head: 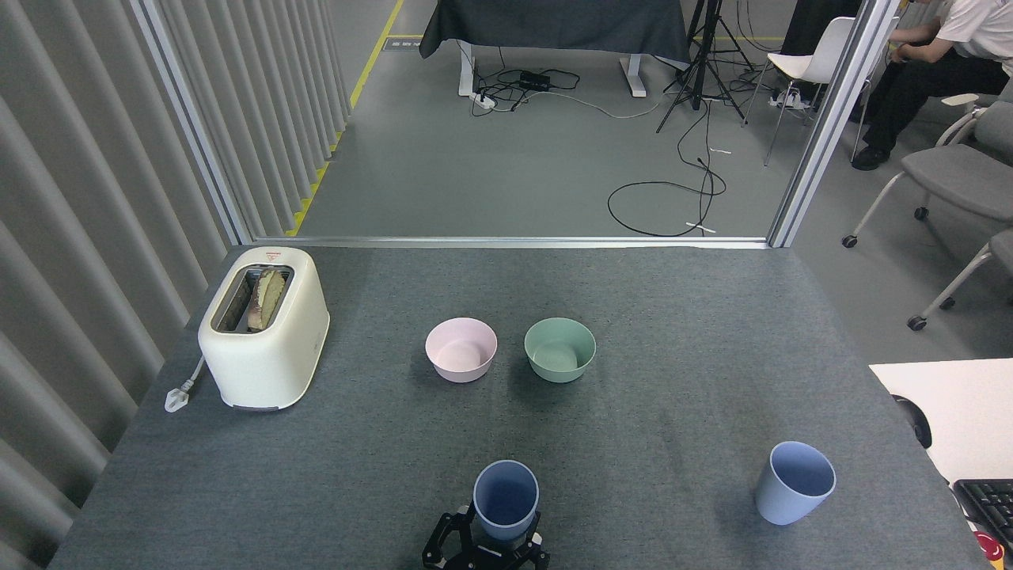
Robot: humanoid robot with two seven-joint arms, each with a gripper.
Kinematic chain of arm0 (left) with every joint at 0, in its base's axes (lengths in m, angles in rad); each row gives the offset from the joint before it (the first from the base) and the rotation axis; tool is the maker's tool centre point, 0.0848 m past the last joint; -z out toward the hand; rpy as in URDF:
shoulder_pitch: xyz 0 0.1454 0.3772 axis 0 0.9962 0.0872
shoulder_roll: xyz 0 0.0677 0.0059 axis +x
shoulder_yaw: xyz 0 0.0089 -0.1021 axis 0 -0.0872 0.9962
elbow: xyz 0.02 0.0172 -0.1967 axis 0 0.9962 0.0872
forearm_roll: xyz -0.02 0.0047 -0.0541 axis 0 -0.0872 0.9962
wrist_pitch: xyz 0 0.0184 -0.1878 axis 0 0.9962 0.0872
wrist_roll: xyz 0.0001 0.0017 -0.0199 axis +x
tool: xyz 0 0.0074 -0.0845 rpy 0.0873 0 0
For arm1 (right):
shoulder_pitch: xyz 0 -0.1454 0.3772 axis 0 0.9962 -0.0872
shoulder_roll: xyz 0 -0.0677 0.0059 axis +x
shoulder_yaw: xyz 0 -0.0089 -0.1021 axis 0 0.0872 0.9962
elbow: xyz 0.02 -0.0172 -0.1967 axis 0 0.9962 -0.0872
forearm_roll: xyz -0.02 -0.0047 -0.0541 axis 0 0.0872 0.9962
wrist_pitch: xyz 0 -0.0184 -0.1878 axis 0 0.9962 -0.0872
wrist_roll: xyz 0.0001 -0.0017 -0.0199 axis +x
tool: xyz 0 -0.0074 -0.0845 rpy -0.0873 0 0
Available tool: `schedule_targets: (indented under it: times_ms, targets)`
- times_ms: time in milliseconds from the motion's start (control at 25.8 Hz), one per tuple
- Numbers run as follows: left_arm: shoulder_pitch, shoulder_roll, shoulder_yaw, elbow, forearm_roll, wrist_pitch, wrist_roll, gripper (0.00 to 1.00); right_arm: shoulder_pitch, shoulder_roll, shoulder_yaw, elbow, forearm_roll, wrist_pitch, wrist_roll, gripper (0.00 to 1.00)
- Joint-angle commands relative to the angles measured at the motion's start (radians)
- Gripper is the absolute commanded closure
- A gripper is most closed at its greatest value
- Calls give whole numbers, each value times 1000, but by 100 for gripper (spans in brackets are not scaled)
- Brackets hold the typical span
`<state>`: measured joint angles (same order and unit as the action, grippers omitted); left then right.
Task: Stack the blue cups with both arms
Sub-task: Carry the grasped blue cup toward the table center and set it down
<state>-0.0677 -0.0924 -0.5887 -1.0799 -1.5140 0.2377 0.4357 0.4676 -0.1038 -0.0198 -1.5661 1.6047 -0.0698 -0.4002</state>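
Where grey felt covers the table (681,317), laid out as follows, all placed against the green bowl (559,349) near the middle. Cream toaster (263,326) well off to that bowl's left, near the table's left edge, upright, a slice of bread (266,298) standing in its slot, white plug (180,392) lying on the felt at its near-left corner. Pink bowl (461,349) just beside the green bowl on the left, apart, both upright and open upward. One blue cup (794,481) well to the near right of the green bowl, standing on the felt, mouth up and leaning slightly, nothing touching it. Second blue cup (506,501) straight toward the viewer from the green bowl, slightly left of it, at the bottom edge, mouth up, gripped low on its body by the left gripper (484,548), black fingers (443,542) clasped on either side of the base. Whether lifted off the felt or resting on it, cannot tell. Right gripper nowhere visible.
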Motion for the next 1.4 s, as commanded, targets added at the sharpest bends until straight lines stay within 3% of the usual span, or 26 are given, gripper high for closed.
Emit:
schedule_targets:
  times_ms: [0,310,621,737,1087,1358]
  targets:
    - [-46,0,-2,60,0,-1,-25,31,0,1,4,5,0,1,0,0]
    - [-50,0,-2,66,3,-3,-48,27,0,1,6,6,0,2,-5,0]
    - [-49,0,-2,66,9,-6,-63,16,0,0,6,14,0,4,-8,0]
    - [-47,0,4,60,12,-1,-63,1,0,1,8,15,-2,4,-8,0]
    - [-30,-1,7,25,14,-3,-64,0,0,1,12,21,0,4,-9,0]
    - [75,8,32,-77,12,0,-64,0,0,1,12,21,0,4,-9,0]
